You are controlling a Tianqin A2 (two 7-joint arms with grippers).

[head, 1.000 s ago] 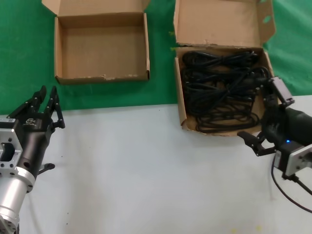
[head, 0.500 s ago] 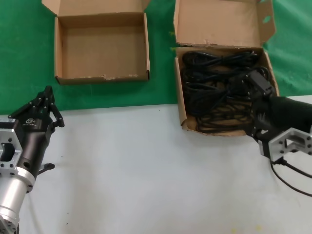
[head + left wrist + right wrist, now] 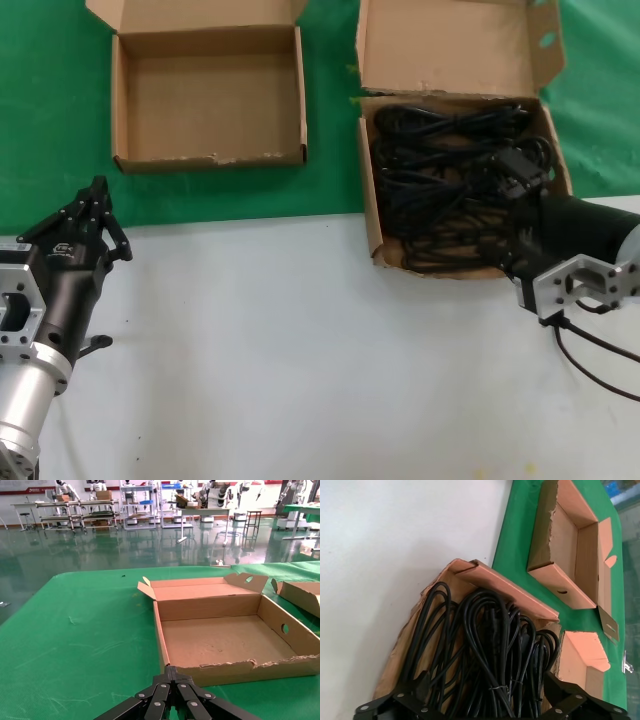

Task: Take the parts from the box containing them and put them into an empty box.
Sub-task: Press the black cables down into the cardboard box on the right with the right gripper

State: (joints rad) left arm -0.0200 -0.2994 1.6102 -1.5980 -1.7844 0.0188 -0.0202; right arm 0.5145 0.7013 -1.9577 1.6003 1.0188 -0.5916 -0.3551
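The parts (image 3: 440, 170), bundles of thin black looped cables, fill the larger box (image 3: 450, 45) with the tall lid flap at the back right. My right gripper (image 3: 503, 192) reaches into that box from its near right side. In the right wrist view it (image 3: 487, 700) stands open, its fingers (image 3: 415, 692) spread to either side of the cable bundles (image 3: 490, 630). The empty box (image 3: 210, 158) lies at the back left on the green cloth. My left gripper (image 3: 96, 200) waits shut in front of it; its shut tips (image 3: 171, 669) point at the ragged front rim (image 3: 225, 672).
A green cloth (image 3: 50, 120) covers the far half of the table, and the near half is white tabletop (image 3: 300, 350). The right arm's own thicker black cable (image 3: 600, 350) trails over the white surface at the right edge.
My right gripper has moved from the near right corner of the full box forward over the cables. My left gripper has gone from open to shut without shifting place.
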